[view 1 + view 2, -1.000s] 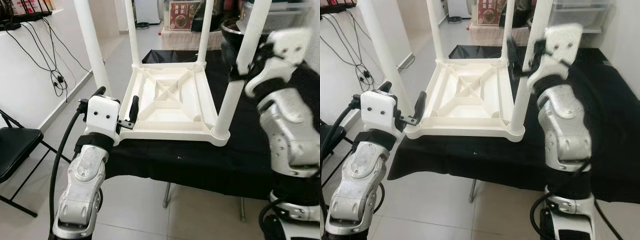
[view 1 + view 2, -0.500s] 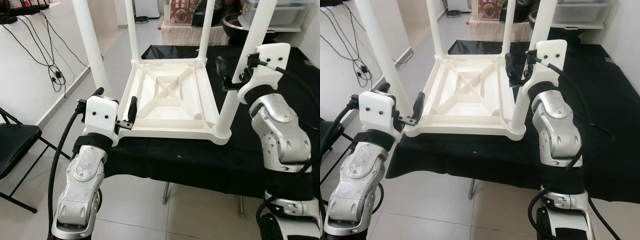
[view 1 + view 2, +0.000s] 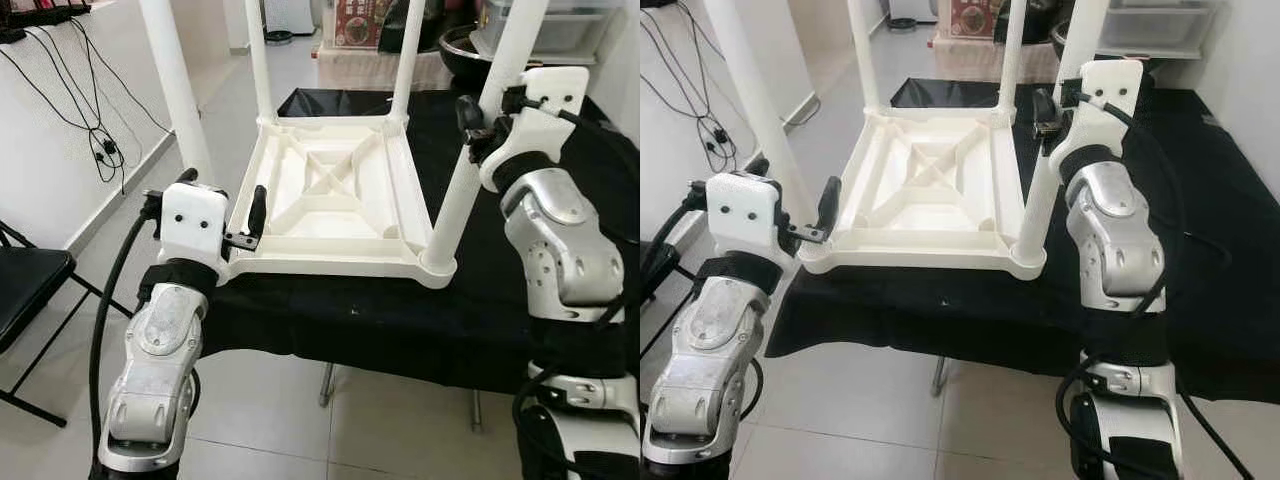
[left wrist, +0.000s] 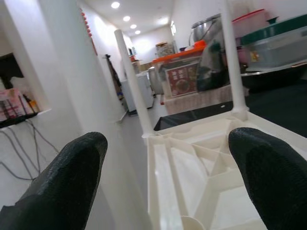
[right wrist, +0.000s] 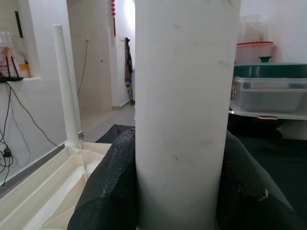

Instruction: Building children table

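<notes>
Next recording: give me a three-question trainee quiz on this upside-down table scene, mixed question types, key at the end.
1. True or false: the white table lies upside down on the black cloth.
2. The right end effector is: A) hanging idle B) shut on the near right leg C) resting on the cloth.
3. Fill in: the left end effector straddles the table's near ____ corner, fingers spread.

Key: 1 true; 2 B; 3 left.

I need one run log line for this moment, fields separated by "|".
table: upside down on black cloth | right gripper: shut on near right leg | left gripper: open at near left corner
</notes>
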Motion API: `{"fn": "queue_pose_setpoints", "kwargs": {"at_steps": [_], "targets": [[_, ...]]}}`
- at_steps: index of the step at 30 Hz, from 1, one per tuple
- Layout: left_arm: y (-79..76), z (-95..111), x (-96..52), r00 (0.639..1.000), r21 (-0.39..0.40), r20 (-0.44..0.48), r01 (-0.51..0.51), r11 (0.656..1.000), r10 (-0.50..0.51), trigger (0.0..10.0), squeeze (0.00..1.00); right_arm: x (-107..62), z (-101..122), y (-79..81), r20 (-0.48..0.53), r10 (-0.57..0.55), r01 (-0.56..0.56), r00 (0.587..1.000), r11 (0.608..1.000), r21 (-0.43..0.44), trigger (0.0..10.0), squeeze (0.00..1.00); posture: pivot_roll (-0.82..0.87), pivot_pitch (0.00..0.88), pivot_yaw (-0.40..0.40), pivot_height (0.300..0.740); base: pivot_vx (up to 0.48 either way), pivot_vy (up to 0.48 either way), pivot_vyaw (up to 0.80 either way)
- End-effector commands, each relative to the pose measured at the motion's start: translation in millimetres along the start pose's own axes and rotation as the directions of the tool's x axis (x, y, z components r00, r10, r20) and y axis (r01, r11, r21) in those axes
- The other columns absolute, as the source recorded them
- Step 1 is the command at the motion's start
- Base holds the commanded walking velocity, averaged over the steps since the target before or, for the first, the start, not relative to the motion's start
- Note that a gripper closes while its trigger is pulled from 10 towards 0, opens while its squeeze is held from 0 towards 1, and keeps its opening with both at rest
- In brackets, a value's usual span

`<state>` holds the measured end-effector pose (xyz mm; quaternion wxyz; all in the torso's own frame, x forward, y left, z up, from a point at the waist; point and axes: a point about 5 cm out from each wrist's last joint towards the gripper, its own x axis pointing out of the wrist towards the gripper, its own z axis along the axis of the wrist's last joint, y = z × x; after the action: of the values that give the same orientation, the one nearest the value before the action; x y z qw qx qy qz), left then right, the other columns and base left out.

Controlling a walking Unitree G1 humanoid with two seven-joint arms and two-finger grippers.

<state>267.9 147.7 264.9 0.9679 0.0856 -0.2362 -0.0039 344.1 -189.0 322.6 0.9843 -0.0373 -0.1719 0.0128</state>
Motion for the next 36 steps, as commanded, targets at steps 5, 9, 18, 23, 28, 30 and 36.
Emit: {"fn": "queue_pose_setpoints", "kwargs": {"at_steps": [5,9,18,23,28,30,36], "targets": [[12.9,12.6,-2.0,0.998,-0.028,0.026,-0.055,0.998,0.056,10.0,1.0,-1.0,-9.2,0.3,-0.058,0.008,-0.009,0.998,1.0,-0.013,0.0,0.0,0.01,0.109,-0.018,0.74,0.0,0.0,0.0],[18.5,23.6,-4.8,0.993,-0.009,0.067,-0.099,0.995,0.1,10.0,1.0,-2.0,-11.7,1.1,-0.066,0.008,-0.008,0.998,1.0,-0.01,0.0,0.0,0.01,0.111,-0.018,0.74,0.0,0.0,0.0],[49.0,28.7,11.7,0.98,-0.042,0.063,-0.188,0.981,0.19,10.0,0.0,-2.0,-12.7,4.4,-0.071,0.019,-0.019,0.997,1.0,-0.001,2.8,0.0,0.01,0.111,-0.021,0.74,0.0,0.0,0.0],[48.3,18.9,16.2,0.991,-0.084,0.016,-0.134,0.987,0.135,10.0,0.0,-2.0,-12.4,4.9,-0.071,0.023,-0.023,0.997,1.0,0.0,10.0,0.0,0.01,0.11,-0.022,0.74,0.0,0.0,0.0],[51.2,-2.7,28.6,0.997,-0.157,-0.044,-0.07,0.985,0.063,10.0,0.0,-3.3,-11.9,6.2,-0.072,0.026,-0.026,0.997,1.0,0.009,10.0,0.0,-0.01,0.108,-0.019,0.74,0.0,0.0,0.0],[53.0,-6.3,30.7,0.997,-0.162,-0.051,-0.066,0.985,0.059,10.0,0.0,-3.6,-11.7,6.0,-0.072,0.025,-0.025,0.997,1.0,0.009,10.0,0.0,-0.01,0.107,-0.019,0.74,0.0,0.0,0.0],[69.2,-20.5,37.7,0.992,-0.118,-0.076,-0.114,0.987,0.105,10.0,0.0,-5.4,-11.1,4.5,-0.073,0.02,-0.019,0.997,1.0,0.009,10.0,0.0,-0.01,0.109,-0.02,0.74,0.0,0.0,0.0]]}}
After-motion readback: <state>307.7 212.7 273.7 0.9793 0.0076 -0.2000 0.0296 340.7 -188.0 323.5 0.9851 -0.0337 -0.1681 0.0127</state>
